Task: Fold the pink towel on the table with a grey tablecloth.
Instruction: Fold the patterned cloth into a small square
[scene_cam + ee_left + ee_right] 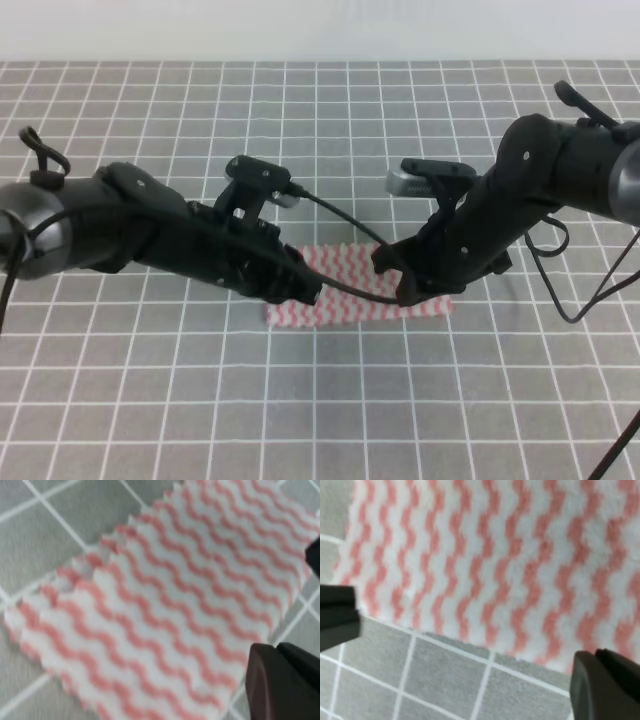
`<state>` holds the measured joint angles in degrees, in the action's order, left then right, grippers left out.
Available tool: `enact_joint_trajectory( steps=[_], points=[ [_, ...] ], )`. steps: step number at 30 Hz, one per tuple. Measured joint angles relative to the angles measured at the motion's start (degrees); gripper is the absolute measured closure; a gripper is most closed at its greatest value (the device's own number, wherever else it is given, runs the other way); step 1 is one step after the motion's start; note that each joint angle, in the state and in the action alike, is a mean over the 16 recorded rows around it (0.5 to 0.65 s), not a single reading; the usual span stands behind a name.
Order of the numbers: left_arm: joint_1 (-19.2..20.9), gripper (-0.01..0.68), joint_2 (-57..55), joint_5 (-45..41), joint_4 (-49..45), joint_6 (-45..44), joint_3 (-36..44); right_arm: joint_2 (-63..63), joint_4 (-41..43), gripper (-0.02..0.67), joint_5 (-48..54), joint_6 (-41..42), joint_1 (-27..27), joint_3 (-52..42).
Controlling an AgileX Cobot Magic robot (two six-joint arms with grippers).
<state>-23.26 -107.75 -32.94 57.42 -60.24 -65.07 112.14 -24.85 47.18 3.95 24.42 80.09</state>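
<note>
Pink towel (pixel 350 300) lies flat on the grey tablecloth (pixel 320 400); left gripper (pixel 305 285) and right gripper (pixel 400 285), both parted and empty, hover over its ends, seemingly about to pinch edges.

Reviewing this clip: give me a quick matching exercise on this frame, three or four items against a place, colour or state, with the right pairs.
Items:
1. pink towel
2. tablecloth
3. left gripper
4. right gripper

Descriptions:
A. grey with a white square grid
B. over the towel's right part in the high view
C. wavy pink-and-white stripes, lying flat
D. over the towel's left part in the high view

Pairs: 1-C, 2-A, 3-D, 4-B
</note>
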Motion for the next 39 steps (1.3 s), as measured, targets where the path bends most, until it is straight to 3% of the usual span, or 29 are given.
enact_joint_trajectory(
  steps=[13,39],
  points=[
    [0.0,0.673,-0.41,-0.01,-12.83,10.71,-0.01,1.54,2.37,0.664,0.88,-0.34,-0.11,-0.07],
    [0.0,0.673,5.1,-0.38,-13.36,11.16,-1.18,1.58,4.75,0.664,0.64,-0.45,-1.46,0.02]
  ],
)
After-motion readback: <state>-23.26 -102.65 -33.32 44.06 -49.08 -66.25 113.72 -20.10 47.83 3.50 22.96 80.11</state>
